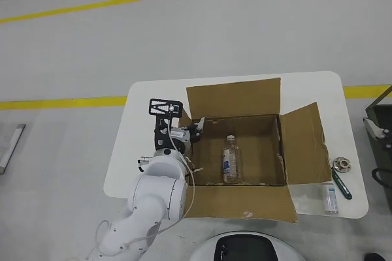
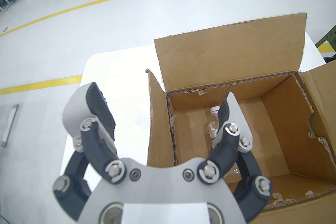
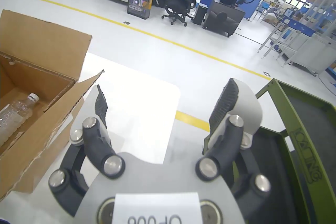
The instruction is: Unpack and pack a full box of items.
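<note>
An open cardboard box (image 1: pixel 300 140) stands on the white table (image 1: pixel 144 104) with its flaps spread. A clear plastic bottle (image 1: pixel 230 160) with a white cap lies on the box floor, also visible as the bottle (image 2: pixel 214 121) and the bottle (image 3: pixel 15 114). My left gripper (image 1: pixel 196 126) hovers at the box's left wall. In its own view the left gripper (image 2: pixel 162 109) is open, one finger outside the upright side flap (image 2: pixel 157 135) and one over the box interior. My right gripper (image 3: pixel 165 99) is open and holds nothing, just past the table's edge to the right of the box.
On the table right of the box lie a round metal part (image 1: pixel 342 163), a green-handled tool (image 1: pixel 342 185) and a small white tube (image 1: pixel 330 198). A green cart (image 3: pixel 302 130) stands just past the table's right edge.
</note>
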Available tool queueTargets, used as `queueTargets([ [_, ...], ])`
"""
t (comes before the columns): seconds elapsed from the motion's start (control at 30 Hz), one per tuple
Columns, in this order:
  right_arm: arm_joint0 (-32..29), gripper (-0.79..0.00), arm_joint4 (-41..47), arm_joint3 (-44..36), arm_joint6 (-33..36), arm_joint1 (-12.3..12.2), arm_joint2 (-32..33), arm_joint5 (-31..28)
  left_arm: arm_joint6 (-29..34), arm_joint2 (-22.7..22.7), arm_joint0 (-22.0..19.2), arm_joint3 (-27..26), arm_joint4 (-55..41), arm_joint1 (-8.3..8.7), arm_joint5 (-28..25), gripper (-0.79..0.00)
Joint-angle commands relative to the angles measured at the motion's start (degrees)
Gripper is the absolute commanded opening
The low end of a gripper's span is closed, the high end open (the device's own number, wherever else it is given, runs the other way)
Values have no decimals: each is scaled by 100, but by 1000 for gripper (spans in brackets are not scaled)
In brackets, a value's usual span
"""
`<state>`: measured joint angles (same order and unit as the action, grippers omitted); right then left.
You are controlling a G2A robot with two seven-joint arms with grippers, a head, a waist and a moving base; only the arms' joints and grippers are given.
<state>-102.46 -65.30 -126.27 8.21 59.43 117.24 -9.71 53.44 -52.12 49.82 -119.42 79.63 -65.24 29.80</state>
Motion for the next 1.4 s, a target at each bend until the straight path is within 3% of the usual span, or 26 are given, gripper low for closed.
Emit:
queueTargets([
  [0.0,0,0,-1,0,0,0,0,0,0,0,0,0,0,0,0,0],
  [0.23,-25,0,-5,48,280,10,-79,-42,0,0,0,0,0,0,0,0],
  [0.37,5,0,-269,33,1413,0,-163,152,0,0,0,0,0,0,0,0],
  [0.5,172,0,-521,12,2633,-64,-306,-358,0,0,0,0,0,0,0,0],
  [0.63,347,0,-509,161,3425,-110,-441,-800,0,0,0,0,0,0,0,0],
  [1.2,332,0,-450,266,3455,-107,-516,-837,0,0,0,0,0,0,0,0],
  [1.37,555,0,-460,391,4362,-127,-697,-698,0,0,0,0,0,0,0,0],
])
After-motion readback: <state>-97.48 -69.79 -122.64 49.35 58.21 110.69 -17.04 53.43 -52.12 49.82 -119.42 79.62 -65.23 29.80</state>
